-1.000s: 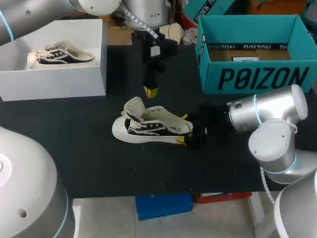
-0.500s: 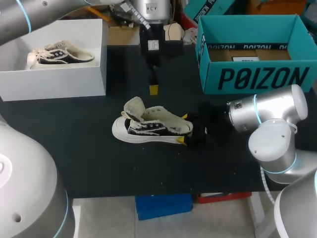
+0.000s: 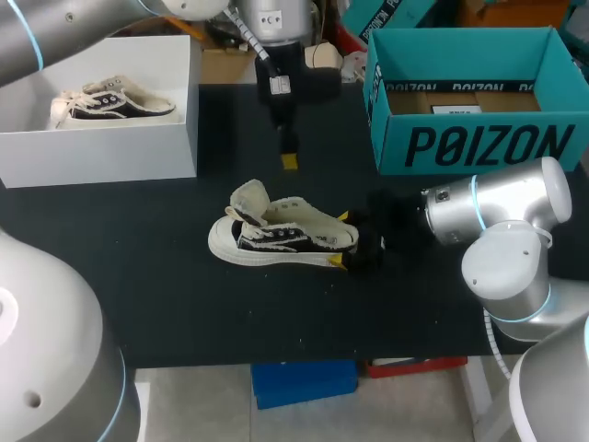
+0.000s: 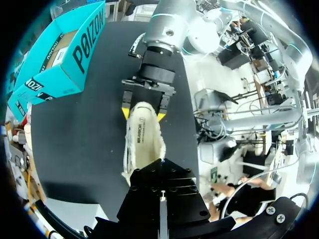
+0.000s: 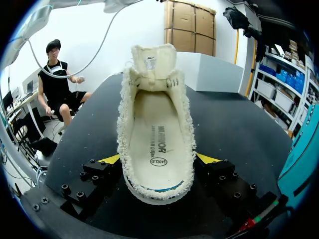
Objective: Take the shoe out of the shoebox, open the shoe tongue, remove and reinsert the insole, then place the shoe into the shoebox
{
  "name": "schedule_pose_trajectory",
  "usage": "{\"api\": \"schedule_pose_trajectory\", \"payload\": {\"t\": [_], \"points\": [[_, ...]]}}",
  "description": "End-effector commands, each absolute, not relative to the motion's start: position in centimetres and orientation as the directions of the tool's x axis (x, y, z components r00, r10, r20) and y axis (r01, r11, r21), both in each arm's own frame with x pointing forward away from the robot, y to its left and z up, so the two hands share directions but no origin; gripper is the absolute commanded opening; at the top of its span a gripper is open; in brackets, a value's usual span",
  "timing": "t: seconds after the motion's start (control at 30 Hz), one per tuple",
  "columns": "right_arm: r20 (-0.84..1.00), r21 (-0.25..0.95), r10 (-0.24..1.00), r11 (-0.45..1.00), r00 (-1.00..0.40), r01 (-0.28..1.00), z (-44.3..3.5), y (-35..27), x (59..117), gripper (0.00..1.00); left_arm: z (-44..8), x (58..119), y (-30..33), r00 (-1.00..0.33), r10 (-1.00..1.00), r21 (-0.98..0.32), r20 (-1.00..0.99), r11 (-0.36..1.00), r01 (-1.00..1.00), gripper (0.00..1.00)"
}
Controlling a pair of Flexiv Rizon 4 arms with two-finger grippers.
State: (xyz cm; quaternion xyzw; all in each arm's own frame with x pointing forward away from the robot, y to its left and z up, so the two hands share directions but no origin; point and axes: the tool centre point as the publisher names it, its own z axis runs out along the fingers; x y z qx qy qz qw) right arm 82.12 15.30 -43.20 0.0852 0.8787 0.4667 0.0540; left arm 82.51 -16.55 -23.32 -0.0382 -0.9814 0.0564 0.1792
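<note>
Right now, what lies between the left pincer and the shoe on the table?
Only bare black table separates the left pincer from the shoe; the head view shows it.

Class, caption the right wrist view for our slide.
Right hand holds the shoe by its heel, tongue raised, insole in place.

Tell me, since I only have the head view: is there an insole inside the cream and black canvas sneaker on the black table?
Observer: Yes. The right wrist view looks straight into the cream and black canvas sneaker, and a cream printed insole lies flat inside it.
Operator: Where is the tongue?
Observer: The cream padded tongue stands upright at the far end, so the opening is uncovered.
Operator: Does the right arm actually have the heel?
Observer: It does. The right gripper has a yellow tip against each side of the heel.
</note>
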Motion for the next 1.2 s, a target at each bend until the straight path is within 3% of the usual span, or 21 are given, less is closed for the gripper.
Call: {"api": "schedule_pose_trajectory", "payload": {"t": [0.03, 0.2, 0.5, 0.7, 0.8, 1.2], "points": [[-0.014, 0.827, 0.202, 0.553, -0.979, 0.102, -43.3, 15.3, 82.2, 0.0, -23.4, 82.1, -16.2, -0.942, 0.092, -0.132, 0.323, 0.99, 0.051, 0.0], [-0.014, 0.827, 0.202, 0.553, -0.979, 0.102, -43.3, 15.3, 82.2, 0.0, -24.2, 81.7, -16.3, -0.932, 0.129, -0.156, 0.339, 0.985, 0.08, 0.0], [-0.014, 0.827, 0.202, 0.553, -0.979, 0.102, -43.3, 15.3, 82.2, 0.0, -25.9, 81.8, -16.1, -0.964, 0.217, -0.214, 0.152, 0.96, 0.183, 0.0], [-0.014, 0.827, 0.202, 0.553, -0.979, 0.102, -43.3, 15.3, 82.2, 0.0, -26.7, 82.6, -16.0, -0.967, 0.21, -0.238, 0.144, 0.956, 0.172, 0.0], [-0.014, 0.827, 0.202, 0.553, -0.979, 0.102, -43.3, 15.3, 82.2, 0.0, -27.6, 82.9, -16.0, -0.977, 0.165, -0.156, 0.134, 0.977, 0.144, 0.0], [-0.014, 0.827, 0.202, 0.553, -0.979, 0.102, -43.3, 15.3, 82.2, 0.0, -27.6, 82.9, -16.0, -0.977, 0.165, -0.156, 0.134, 0.977, 0.144, 0.0]]}}
